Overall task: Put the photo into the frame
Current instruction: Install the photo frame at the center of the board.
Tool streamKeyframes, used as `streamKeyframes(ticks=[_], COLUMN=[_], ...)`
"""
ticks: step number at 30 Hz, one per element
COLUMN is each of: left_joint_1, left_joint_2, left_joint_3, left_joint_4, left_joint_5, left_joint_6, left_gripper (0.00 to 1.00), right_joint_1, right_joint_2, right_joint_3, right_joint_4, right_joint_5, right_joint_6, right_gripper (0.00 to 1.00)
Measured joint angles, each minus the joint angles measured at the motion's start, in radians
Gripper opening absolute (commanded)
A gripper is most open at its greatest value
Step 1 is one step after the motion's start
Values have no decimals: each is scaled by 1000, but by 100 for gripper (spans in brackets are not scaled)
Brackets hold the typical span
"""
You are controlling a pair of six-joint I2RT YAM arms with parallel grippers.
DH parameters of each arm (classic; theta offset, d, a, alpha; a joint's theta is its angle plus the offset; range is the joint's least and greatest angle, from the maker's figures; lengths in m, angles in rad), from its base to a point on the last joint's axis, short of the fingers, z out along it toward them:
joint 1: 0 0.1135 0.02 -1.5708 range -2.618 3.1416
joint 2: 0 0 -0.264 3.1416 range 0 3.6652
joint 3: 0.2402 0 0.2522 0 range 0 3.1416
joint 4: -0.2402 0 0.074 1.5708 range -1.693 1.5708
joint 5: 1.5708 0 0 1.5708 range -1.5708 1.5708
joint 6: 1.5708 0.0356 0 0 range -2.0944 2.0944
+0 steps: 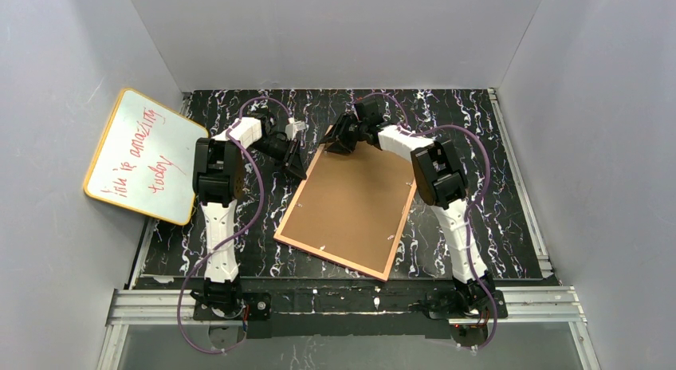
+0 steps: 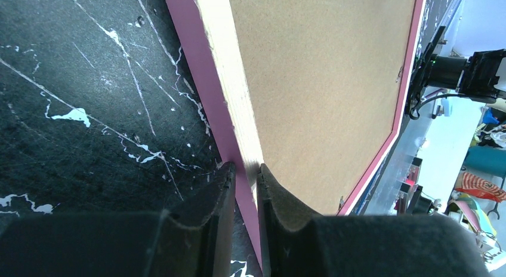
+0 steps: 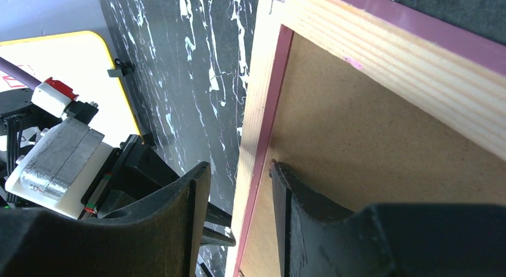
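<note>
Two pincers work the far end of the frame (image 2: 221, 80), which lies reverse side up near the middle of the worktop (image 1: 470, 131), turned askew, with its brown backing board (image 1: 351, 198) filling the opening. The left pincer (image 2: 246, 168) is nearly closed and nips the frame's left rail, one finger on the pink outer face and the other on the board side. That hold looks meant to steady the edge or raise it. The right pincer (image 3: 238, 166) stands about half open astride the rail at the far corner. Its inner finger touches the board beside the rail's inner lip and its outer finger is clear of the wood, so it grips nothing. I judge it is seeking the board's edge or a clip. The photo shows in none of the views, so I cannot tell whether it lies under the board. A whiteboard (image 1: 143, 155) sits at the left, well apart from the frame.
</note>
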Motion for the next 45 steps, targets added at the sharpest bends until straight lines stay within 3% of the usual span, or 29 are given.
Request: streamKeyframes(ticks=[45], left_joint_1=[0], left_joint_2=[-11], left_joint_3=[-10], left_joint_4=[5], left_joint_5=[-5], left_joint_6=[10], left_gripper=[8], right_joint_1=[-32], right_joint_2=[19], right_joint_3=[-4], right_joint_4=[21], right_joint_5=[-94], right_joint_6=[22], right_gripper=[49])
